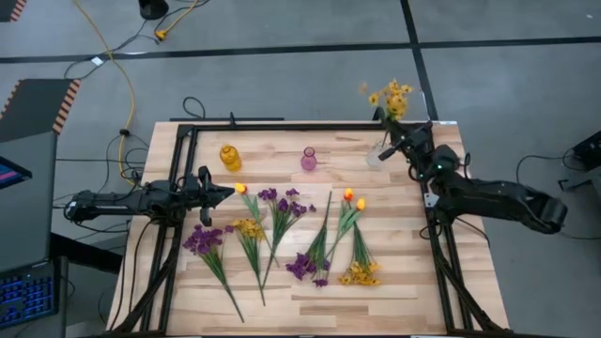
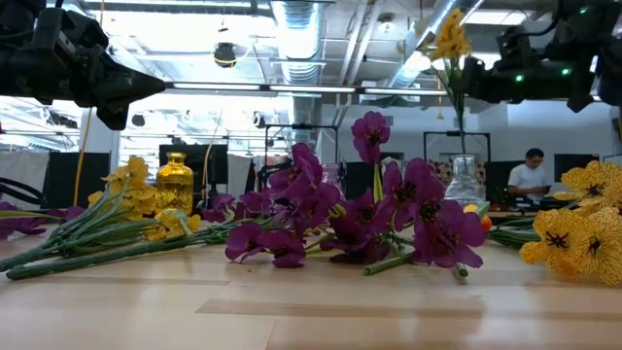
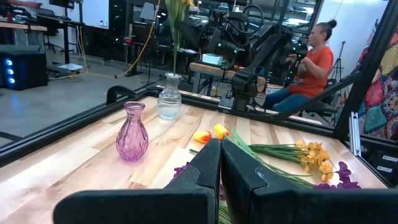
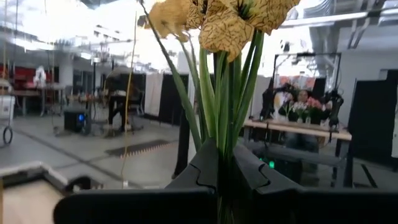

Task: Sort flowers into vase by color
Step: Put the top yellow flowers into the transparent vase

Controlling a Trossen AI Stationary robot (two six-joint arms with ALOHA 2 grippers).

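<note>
My right gripper (image 1: 398,130) is at the table's far right corner, shut on a yellow sprig (image 1: 392,96) that stands over the clear vase (image 1: 378,154). In the low view its stem (image 2: 457,117) runs down into that vase (image 2: 465,181). My left gripper (image 1: 225,192) is shut, holds nothing, and hovers at the left beside an orange bud (image 1: 241,188). Purple sprigs (image 1: 282,203), yellow sprigs (image 1: 250,228) and orange buds (image 1: 353,198) lie flat on the table. An amber vase (image 1: 230,157) and a pink vase (image 1: 308,159) stand on the far side. My right gripper pinches the yellow sprig's bundle of green stems (image 4: 227,134) between its two fingers, just below the blossoms (image 4: 239,18). The fingers come level from the table's right side and lie across the stems. The sprig stands upright, and its lower end reaches down into the clear vase.
A black frame (image 1: 282,125) runs along the table's far, left and right edges. Bare wood lies along the near edge (image 1: 310,314) and between the pink vase and the clear vase. A person sits beyond the table (image 3: 308,62).
</note>
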